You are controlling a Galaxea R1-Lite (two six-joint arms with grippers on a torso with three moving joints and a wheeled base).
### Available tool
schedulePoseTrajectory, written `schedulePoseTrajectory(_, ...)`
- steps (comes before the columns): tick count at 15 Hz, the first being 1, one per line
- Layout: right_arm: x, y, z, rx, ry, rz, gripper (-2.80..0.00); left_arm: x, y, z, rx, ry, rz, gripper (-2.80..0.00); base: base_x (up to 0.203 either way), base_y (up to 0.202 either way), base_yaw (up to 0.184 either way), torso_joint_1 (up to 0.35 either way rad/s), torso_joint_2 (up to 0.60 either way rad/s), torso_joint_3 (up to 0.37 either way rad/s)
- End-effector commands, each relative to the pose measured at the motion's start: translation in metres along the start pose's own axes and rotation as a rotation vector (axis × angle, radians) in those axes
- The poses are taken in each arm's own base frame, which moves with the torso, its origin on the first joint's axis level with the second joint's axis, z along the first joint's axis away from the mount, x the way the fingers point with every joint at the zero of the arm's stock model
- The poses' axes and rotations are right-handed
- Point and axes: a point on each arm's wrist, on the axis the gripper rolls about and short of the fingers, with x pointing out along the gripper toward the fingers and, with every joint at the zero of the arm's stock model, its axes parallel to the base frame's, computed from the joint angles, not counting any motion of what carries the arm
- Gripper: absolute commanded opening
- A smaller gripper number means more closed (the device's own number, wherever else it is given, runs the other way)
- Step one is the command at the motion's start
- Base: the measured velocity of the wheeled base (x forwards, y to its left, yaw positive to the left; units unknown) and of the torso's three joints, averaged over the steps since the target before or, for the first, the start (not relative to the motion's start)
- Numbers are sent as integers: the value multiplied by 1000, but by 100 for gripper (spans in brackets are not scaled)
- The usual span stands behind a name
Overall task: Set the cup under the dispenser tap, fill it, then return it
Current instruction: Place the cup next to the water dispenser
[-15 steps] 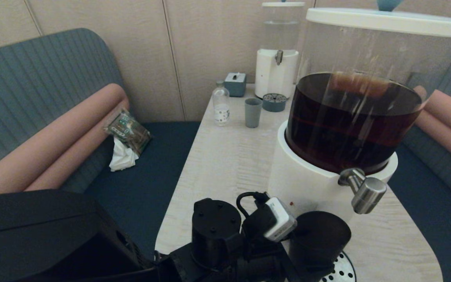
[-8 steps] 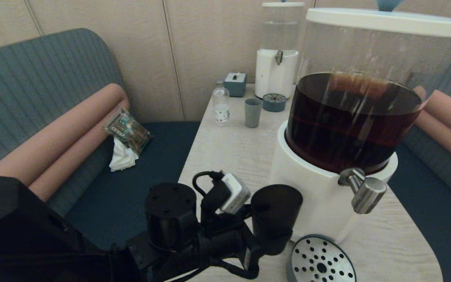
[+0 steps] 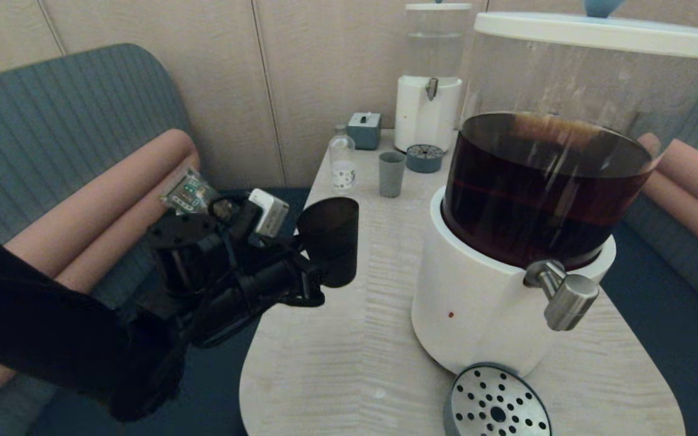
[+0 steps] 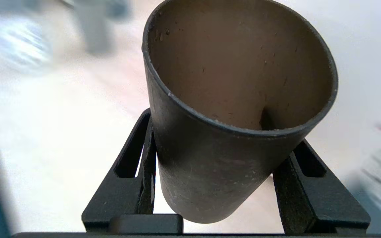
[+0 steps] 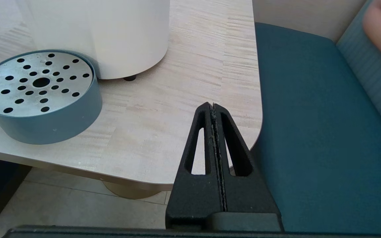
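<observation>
Since a second ago the left gripper (image 3: 319, 266) has carried the cup (image 3: 329, 240) from the drip tray (image 3: 497, 401) under the dispenser tap (image 3: 563, 293) up and off to the left; it now hangs over the table's (image 3: 355, 339) left edge, well clear of the dispenser (image 3: 531, 200). The tray, covered before, is bare. The wrist view shows the fingers (image 4: 137, 185) clamped on the cup's lower wall, but whether liquid sits inside is hard to make out. The left arm reaches in low from the left, forearm roughly level. The right gripper (image 5: 214, 112) idles beside the table's near right corner, fingers pressed together
</observation>
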Motion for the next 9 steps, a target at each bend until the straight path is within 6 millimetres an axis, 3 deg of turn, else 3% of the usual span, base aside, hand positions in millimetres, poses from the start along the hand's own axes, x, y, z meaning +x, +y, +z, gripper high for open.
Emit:
schedulePoseTrajectory(1,1,0,-3,-1,7,2,-280,14,22,-10,2,-1,44,-280,0,0,0,0,0,0)
schedulePoseTrajectory(6,1,0,-3,-1,7,2,-280,56,64,-49,-3,7,102,-280,0,0,0,0,0,0)
schedulePoseTrajectory(9,1,0,-3,-1,7,2,-280,65,76,-76,-18,35,119,-280,0,0,0,0,0,0)
